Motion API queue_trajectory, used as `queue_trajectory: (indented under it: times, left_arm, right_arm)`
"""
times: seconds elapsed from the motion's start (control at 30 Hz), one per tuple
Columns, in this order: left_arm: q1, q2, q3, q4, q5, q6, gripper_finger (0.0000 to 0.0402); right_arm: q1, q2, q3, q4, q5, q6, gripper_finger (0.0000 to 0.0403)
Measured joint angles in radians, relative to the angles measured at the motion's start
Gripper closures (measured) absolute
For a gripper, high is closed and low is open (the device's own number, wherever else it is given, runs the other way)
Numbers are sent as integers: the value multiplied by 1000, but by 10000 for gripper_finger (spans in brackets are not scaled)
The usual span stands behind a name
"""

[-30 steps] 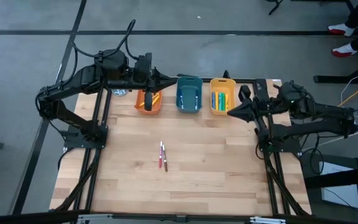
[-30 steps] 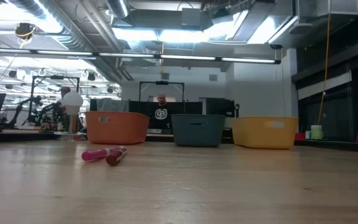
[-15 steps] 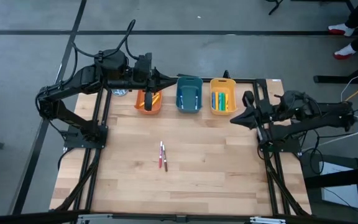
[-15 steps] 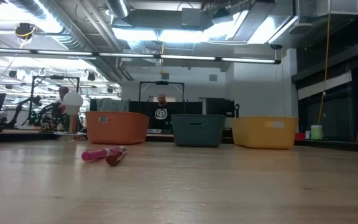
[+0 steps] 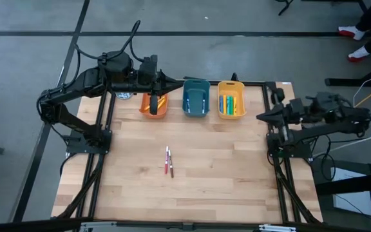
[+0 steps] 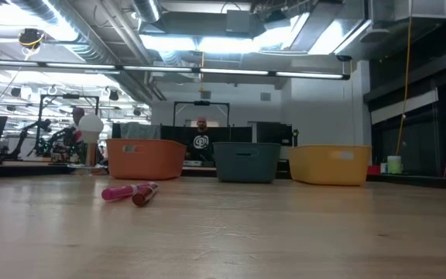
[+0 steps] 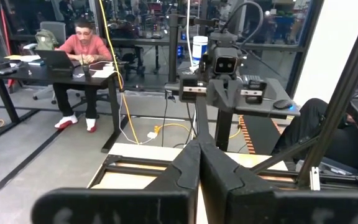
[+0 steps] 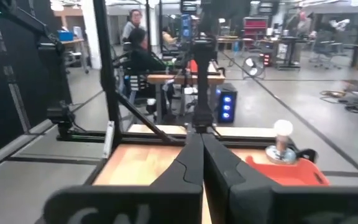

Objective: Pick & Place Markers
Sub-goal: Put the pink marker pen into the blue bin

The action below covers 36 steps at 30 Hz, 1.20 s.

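Left claw [image 5: 176, 82]: fingers pressed together, holding nothing, poised at the bench's [image 5: 205, 174] far edge, between orange bin [image 5: 153, 104] and teal bin [image 5: 196, 98].
Markers [image 5: 169, 160]: two lie side by side mid-bench; more fill the bins, including the yellow bin [image 5: 230, 99].
Right claw [image 5: 261, 116]: closed, empty, over the right edge.

Three bins [image 5: 196, 98], two loose markers [image 5: 169, 160] (on the table [image 5: 224, 174])
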<state>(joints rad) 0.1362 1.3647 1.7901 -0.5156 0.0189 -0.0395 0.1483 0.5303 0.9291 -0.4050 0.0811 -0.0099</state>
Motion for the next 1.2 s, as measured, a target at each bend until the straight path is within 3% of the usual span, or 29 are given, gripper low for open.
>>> queue_trajectory:
  times: [0.47, 0.8, 1.2]
  left_arm:
    - [0, 0, 0, 14, 0, 0, 398]
    - [0, 0, 0, 26, 0, 0, 394]
    - [0, 0, 0, 18, 0, 1, 395]
  right_arm:
    - [0, -146, 0, -167, 98, -48, 403]
    - [0, -246, 0, -195, 125, -51, 389]
    - [0, -268, 0, -227, 137, -51, 382]
